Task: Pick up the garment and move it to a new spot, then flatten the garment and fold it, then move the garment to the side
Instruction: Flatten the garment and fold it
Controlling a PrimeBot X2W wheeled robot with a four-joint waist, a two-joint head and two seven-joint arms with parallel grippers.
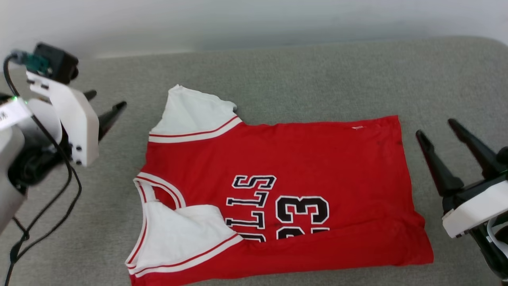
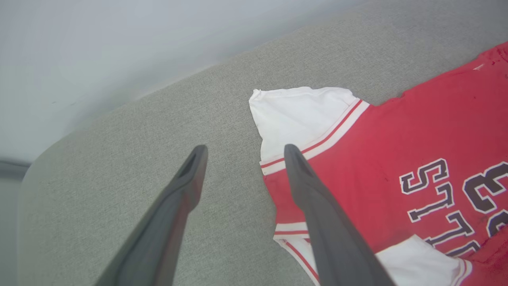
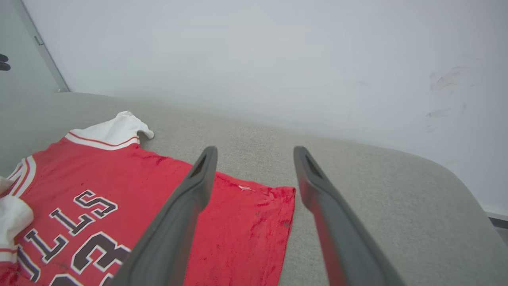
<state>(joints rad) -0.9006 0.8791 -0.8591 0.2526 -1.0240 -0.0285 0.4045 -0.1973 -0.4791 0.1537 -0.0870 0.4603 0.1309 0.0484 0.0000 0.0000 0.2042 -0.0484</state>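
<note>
Two grippers are flanking the garment [image 1: 309,159] right now, and neither one is touching it. The red jersey is lying across the middle of the grey padded surface [image 1: 317,67], collar pointing left and hem pointing right, so the black lettering and the number are reading sideways from the head view. Its far white sleeve [image 1: 190,115] is sticking out flat toward the far left, while the near white sleeve [image 1: 178,234] is lying folded over the chest, covering the start of the lettering. Along the near edge a band of red cloth is lying doubled over, cutting off the lower part of the number. Over on the left, the left gripper [image 1: 106,100] is hovering beside the far sleeve, its two dark fingers spread wide with nothing between them. From the left wrist view, one finger is showing over bare grey fabric and the other over the jersey's shoulder seam. Black cables [image 1: 59,198] are looping down from that wrist. Over on the right, the right gripper [image 1: 436,128] is sitting just off the hem, fingers likewise spread apart and empty. From its own wrist view, the far right corner of the hem is showing between the two fingers. A pale wall [image 3: 278,59] is running behind the far edge of the surface.
</note>
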